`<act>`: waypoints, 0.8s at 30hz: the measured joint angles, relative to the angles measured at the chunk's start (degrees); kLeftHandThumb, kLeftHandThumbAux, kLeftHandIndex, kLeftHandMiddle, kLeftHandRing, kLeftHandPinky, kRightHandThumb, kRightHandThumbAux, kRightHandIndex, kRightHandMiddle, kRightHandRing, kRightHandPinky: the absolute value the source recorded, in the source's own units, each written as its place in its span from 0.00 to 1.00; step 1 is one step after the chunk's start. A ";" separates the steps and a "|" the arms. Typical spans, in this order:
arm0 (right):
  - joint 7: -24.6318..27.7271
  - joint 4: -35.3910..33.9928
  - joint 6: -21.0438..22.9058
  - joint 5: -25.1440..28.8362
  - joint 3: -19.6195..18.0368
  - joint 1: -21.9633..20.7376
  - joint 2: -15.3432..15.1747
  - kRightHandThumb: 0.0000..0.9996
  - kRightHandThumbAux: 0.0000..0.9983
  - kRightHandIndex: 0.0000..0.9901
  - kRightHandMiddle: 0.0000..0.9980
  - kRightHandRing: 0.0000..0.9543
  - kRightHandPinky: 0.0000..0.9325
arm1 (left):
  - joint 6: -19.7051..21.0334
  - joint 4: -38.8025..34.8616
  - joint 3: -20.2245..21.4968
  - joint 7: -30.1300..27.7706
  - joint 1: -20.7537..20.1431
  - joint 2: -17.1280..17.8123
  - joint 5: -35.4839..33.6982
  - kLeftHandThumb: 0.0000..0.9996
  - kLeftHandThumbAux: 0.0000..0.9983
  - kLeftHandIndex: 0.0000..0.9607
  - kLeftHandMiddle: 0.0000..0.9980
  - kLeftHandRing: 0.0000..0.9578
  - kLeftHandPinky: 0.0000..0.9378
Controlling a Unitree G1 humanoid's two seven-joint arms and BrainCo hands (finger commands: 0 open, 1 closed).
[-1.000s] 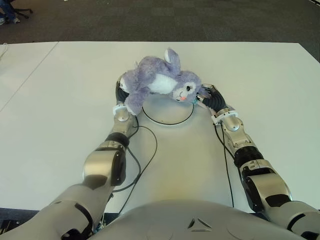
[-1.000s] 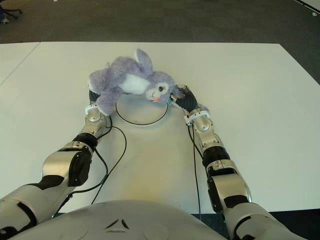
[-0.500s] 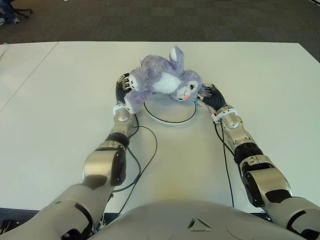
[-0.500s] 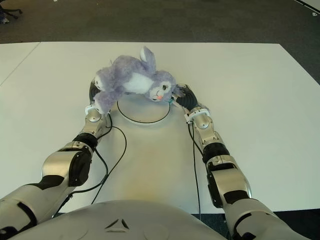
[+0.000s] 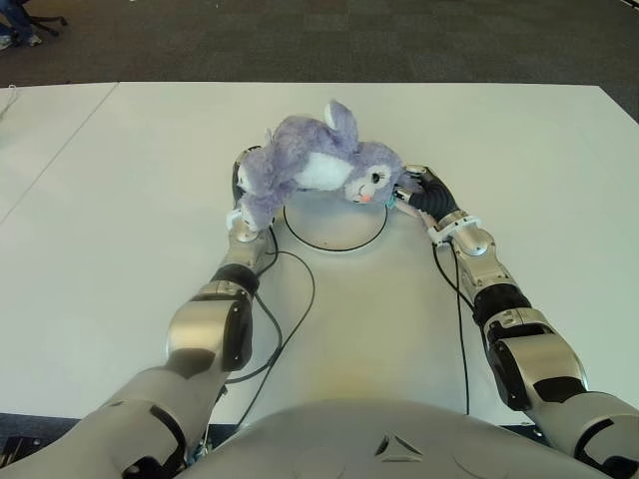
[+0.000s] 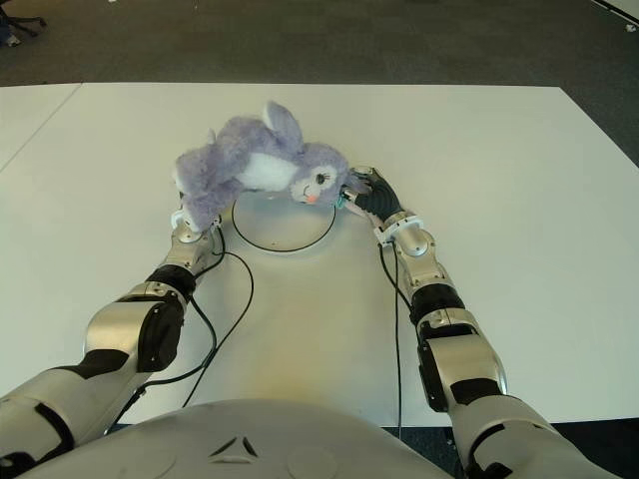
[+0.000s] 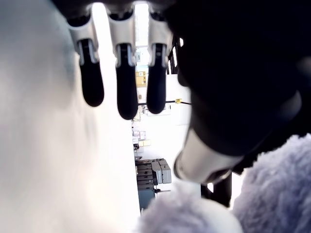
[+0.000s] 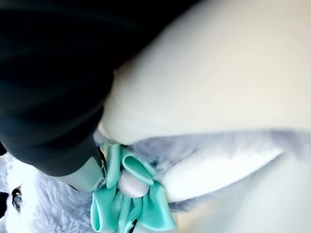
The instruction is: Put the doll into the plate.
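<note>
A fluffy purple rabbit doll (image 5: 319, 165) with a white belly hangs over the far part of a white, dark-rimmed plate (image 5: 334, 236), head toward the right. My left hand (image 5: 238, 184) is at the doll's rear on the left, mostly hidden under a dangling leg. Its fingers (image 7: 121, 73) stretch out straight and hold nothing, with purple fur (image 7: 272, 194) beside the thumb. My right hand (image 5: 419, 190) presses against the doll's head from the right. Its thumb lies on the teal bow (image 8: 131, 199) next to a white-lined ear (image 8: 214, 165).
The white table (image 5: 120, 200) spreads wide to both sides, with a seam running down its left part. Black cables (image 5: 290, 299) loop along both forearms near the plate. Dark carpet (image 5: 399, 40) lies beyond the far edge.
The doll has come back toward me and slightly left, after sitting farther away half a second ago. Its leg now hangs over my left hand. Both hands stay at its sides.
</note>
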 measured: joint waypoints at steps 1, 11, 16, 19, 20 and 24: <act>0.13 -0.02 -0.36 0.00 -0.03 0.04 -0.05 0.69 0.73 0.44 0.87 0.91 0.89 | 0.00 0.00 0.00 0.00 0.00 0.00 0.00 0.19 0.91 0.23 0.34 0.38 0.37; 0.29 -0.21 -1.64 -0.28 -0.06 0.14 -0.13 0.69 0.73 0.44 0.87 0.91 0.90 | 0.00 0.00 0.00 0.00 -0.01 0.00 0.01 0.20 0.88 0.24 0.33 0.38 0.41; 0.29 -0.24 -1.64 -0.32 -0.04 0.14 -0.14 0.69 0.73 0.44 0.87 0.91 0.90 | 0.00 -0.01 -0.01 0.00 -0.01 0.00 0.02 0.19 0.88 0.23 0.33 0.38 0.41; 0.29 -0.27 -1.63 -0.32 -0.04 0.16 -0.14 0.69 0.73 0.44 0.87 0.91 0.90 | 0.00 -0.01 -0.02 0.00 -0.01 0.00 0.03 0.19 0.89 0.23 0.33 0.38 0.42; 0.29 -0.28 -1.63 -0.32 -0.04 0.16 -0.14 0.69 0.73 0.44 0.87 0.91 0.90 | 0.00 -0.01 -0.02 0.00 0.00 0.00 0.03 0.18 0.89 0.23 0.33 0.38 0.42; 0.30 -0.28 -1.61 -0.32 -0.05 0.16 -0.15 0.69 0.73 0.44 0.87 0.91 0.90 | 0.00 0.00 -0.05 0.00 -0.01 0.00 0.09 0.17 0.89 0.23 0.33 0.38 0.41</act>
